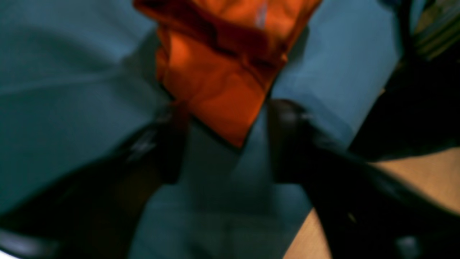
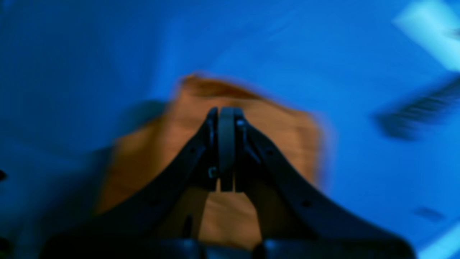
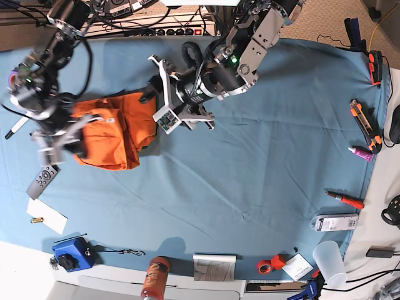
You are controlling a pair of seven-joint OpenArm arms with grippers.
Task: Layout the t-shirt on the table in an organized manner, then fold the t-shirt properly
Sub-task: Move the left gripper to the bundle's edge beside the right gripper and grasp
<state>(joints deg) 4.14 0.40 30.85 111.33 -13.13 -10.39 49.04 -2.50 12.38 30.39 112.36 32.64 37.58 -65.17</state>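
The orange t-shirt (image 3: 112,134) lies bunched at the left of the blue table (image 3: 262,169). My left gripper (image 3: 155,94) is high above the shirt's right edge. In the left wrist view the left gripper (image 1: 228,144) is open, and a corner of the t-shirt (image 1: 215,82) shows between its dark fingers (image 1: 287,136), on the table (image 1: 54,90) well below. My right gripper (image 3: 50,147) is high above the shirt's left edge, blurred. In the right wrist view the right gripper (image 2: 226,115) has its jaws pressed together high above the t-shirt (image 2: 280,136). No fabric shows between them.
A grey remote (image 3: 42,181), white paper (image 3: 47,215) and a blue device (image 3: 72,253) lie at the front left. An orange bottle (image 3: 153,281), booklet (image 3: 214,265), red tape roll (image 3: 265,265) and plastic cup (image 3: 328,262) line the front edge. Tools (image 3: 362,115) lie at the right edge.
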